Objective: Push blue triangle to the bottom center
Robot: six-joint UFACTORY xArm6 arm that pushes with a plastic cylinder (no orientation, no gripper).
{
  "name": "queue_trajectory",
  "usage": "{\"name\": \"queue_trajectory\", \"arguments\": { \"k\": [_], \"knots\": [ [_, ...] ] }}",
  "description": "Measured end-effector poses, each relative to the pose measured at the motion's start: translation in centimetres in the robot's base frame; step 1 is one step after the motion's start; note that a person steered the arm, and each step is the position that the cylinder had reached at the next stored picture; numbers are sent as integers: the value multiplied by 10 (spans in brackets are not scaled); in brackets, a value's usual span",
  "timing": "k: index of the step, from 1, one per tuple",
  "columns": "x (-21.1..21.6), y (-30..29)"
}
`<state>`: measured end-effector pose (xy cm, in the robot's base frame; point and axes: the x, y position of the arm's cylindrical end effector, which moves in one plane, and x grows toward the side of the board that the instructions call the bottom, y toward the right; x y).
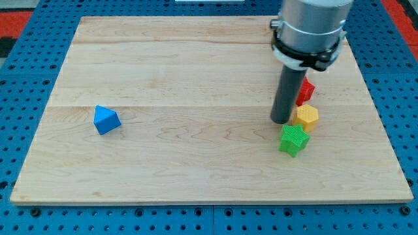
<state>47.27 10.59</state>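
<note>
Plastic, by the look of it, made up the blue triangle (106, 120), which lay alone toward the view's left on the wooden desk (196, 72), about mid-height and well apart from everything else; I judged it light, rigid and likely to slide readily on the smooth boards, though its angled faces might make it turn under an off-centre shove; since it had to travel down and to the view's right, the sensible contact seemed its upper-left face, pressed squarely; further right stood my tip (281, 121), no gripper at all, only a bare rod with nothing to open or close and nothing held, far from the blue triangle; the green block (293, 140), star-like in outline, sat just below my tip; the yellow block (306, 117), roughly hexagonal, sat just beside the tip on its right; the red block (306, 89) showed partly behind the rod, its shape unclear; no brand, label or writing could be read anywhere.
</note>
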Motion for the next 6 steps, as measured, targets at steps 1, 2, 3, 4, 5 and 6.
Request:
{"name": "queue_trajectory", "arguments": {
  "k": [1, 2, 3, 4, 5, 6],
  "knots": [
    [11, -17],
    [40, 5],
    [49, 15],
    [49, 20],
    [49, 15],
    [57, -21]
  ]
}}
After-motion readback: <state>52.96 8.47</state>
